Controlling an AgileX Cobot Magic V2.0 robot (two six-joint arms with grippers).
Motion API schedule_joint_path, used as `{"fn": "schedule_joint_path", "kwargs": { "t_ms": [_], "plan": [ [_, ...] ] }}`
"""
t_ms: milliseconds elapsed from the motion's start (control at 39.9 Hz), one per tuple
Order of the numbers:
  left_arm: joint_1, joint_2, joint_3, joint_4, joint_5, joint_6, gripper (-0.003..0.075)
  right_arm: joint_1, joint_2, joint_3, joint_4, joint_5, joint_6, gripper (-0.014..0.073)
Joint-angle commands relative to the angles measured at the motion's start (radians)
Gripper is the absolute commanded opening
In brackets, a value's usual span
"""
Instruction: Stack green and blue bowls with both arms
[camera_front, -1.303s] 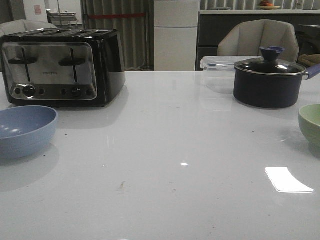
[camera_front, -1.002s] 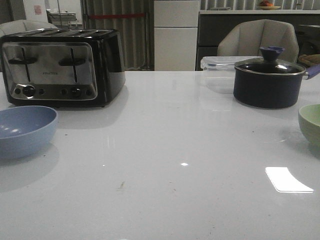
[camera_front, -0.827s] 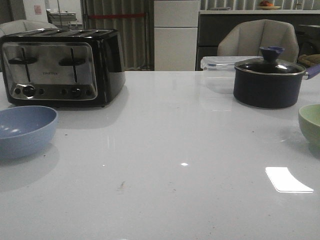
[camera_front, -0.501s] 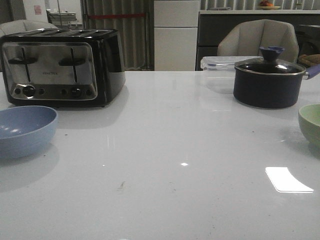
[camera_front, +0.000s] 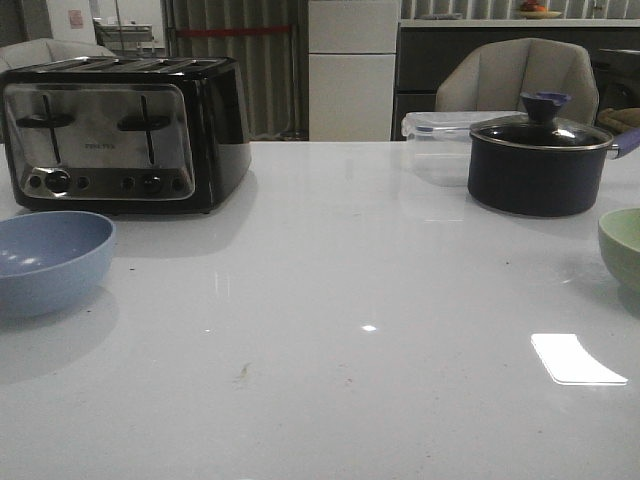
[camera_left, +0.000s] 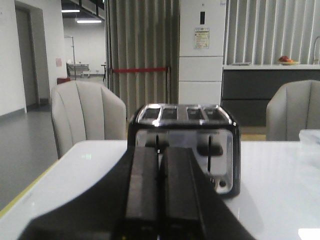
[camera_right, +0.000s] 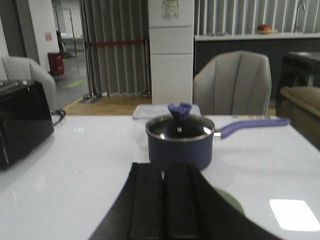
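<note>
Nothing moved since prior frames: blue bowl (camera_front: 48, 262) sits at table's (camera_front: 330, 300) left edge, green bowl (camera_front: 622, 247) at right edge, well apart. Left gripper (camera_left: 159, 192) & right gripper (camera_right: 165, 202) both pressed closed, empty. Toaster (camera_front: 120, 133) brand text unreadable.

Grey padded chairs (camera_front: 517, 75) stand behind the white table (camera_front: 330, 300), before a curtain (camera_front: 235, 65) and dark counter (camera_front: 500, 50).

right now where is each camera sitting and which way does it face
Front view: low over the table, facing forward at toaster, navy pot, blue bowl, green bowl; no arm shows.
Left wrist view: behind the shut left gripper, facing the toaster.
Right wrist view: behind the shut right gripper, facing the pot; green bowl edge peeks out.
Each wrist view shares its target with the front view.
</note>
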Motion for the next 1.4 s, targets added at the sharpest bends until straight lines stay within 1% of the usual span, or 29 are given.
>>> {"fn": "schedule_joint_path", "kwargs": {
  "t_ms": [0,75,226,326,426,626,877,977,1128,1178,1228,1278,1378],
  "plan": [
    [-0.001,0.035,-0.167,-0.012,0.014,-0.009,0.0098,-0.005,0.040,-0.155,-0.011,-0.012,-0.008,0.0010],
    [-0.001,0.093,-0.279,-0.012,0.097,-0.009,0.0098,-0.005,0.100,-0.256,-0.016,0.058,-0.008,0.0010],
    [-0.001,0.214,-0.492,-0.012,0.316,-0.009,0.0098,-0.005,0.237,-0.433,-0.016,0.218,-0.008,0.0010],
    [-0.001,0.295,-0.588,-0.012,0.451,-0.009,0.0098,-0.005,0.326,-0.530,-0.016,0.351,-0.008,0.0010],
    [-0.001,0.360,-0.627,-0.012,0.545,-0.009,0.0098,-0.005,0.400,-0.575,-0.016,0.447,-0.008,0.0010],
    [-0.001,0.451,-0.627,-0.012,0.684,-0.009,0.0098,-0.005,0.521,-0.577,-0.016,0.595,-0.008,0.0010],
    [-0.001,0.524,-0.593,-0.018,0.737,-0.009,0.0098,-0.005,0.626,-0.577,-0.016,0.698,-0.008,0.0010],
    [-0.001,0.538,-0.572,-0.018,0.709,-0.009,0.0098,-0.005,0.646,-0.576,-0.017,0.711,-0.008,0.0010],
    [-0.001,0.548,-0.552,-0.018,0.707,-0.009,0.0101,-0.005,0.671,-0.576,-0.035,0.734,-0.008,0.0013],
    [-0.001,0.548,-0.552,-0.018,0.707,-0.009,0.0110,-0.005,0.678,-0.576,-0.047,0.743,-0.008,0.0038],
    [-0.001,0.548,-0.552,-0.018,0.707,-0.009,0.0149,-0.005,0.686,-0.576,-0.059,0.749,-0.008,0.0098],
    [-0.001,0.548,-0.552,-0.018,0.707,-0.004,0.0225,-0.005,0.688,-0.576,-0.070,0.751,-0.008,0.0199],
    [-0.001,0.548,-0.552,-0.018,0.707,-0.003,0.0440,-0.005,0.688,-0.576,-0.083,0.749,-0.008,0.0402]
  ]
}}
